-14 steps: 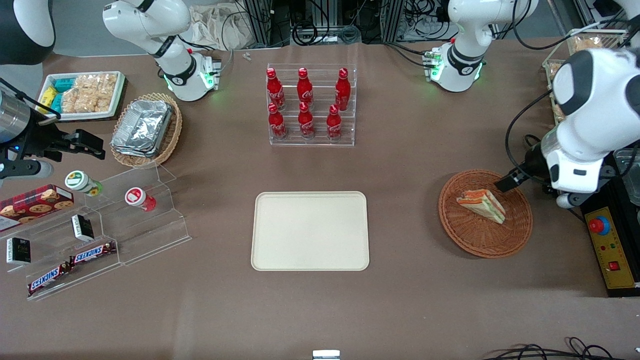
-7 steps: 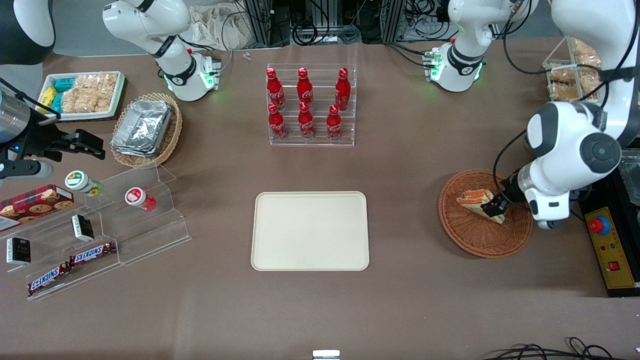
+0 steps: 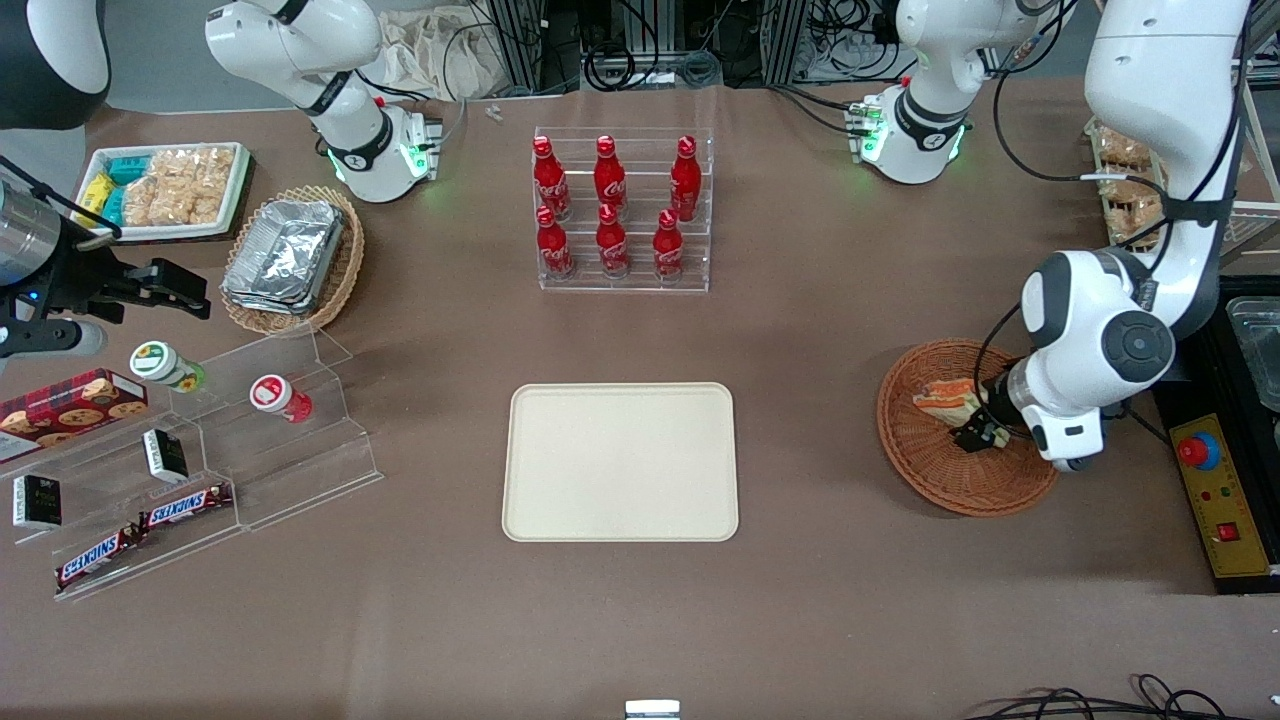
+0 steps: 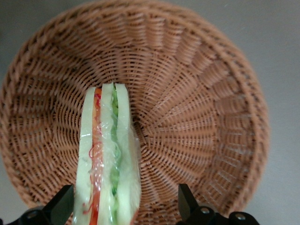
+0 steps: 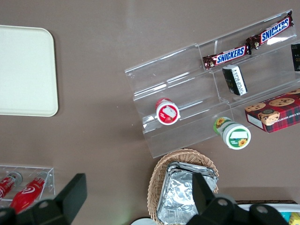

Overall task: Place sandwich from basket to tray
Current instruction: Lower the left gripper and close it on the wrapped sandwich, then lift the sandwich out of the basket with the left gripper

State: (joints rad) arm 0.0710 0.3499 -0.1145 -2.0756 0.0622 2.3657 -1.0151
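The sandwich (image 4: 108, 159) stands on edge in the round reddish-brown basket (image 4: 201, 108), its pale bread and orange-red and green layers facing the wrist camera. My gripper (image 4: 125, 206) is open and low over the basket, with the sandwich between its fingers. One fingertip (image 4: 63, 206) is right beside the bread; the other fingertip (image 4: 186, 201) stands well apart from it. In the front view the gripper (image 3: 975, 430) covers part of the sandwich (image 3: 940, 397) inside the basket (image 3: 930, 470). The cream tray (image 3: 620, 462) lies flat and bare mid-table, toward the parked arm's end from the basket.
A clear rack of red cola bottles (image 3: 622, 215) stands farther from the front camera than the tray. An oval basket of foil containers (image 3: 290, 258), a white snack tray (image 3: 165, 190) and acrylic snack shelves (image 3: 200, 450) sit toward the parked arm's end. A yellow control box (image 3: 1215, 490) lies beside the basket.
The working arm has swung in and down over the basket. Its gripper moved from the basket's rim to straddle the sandwich, which now shows less in the front view.
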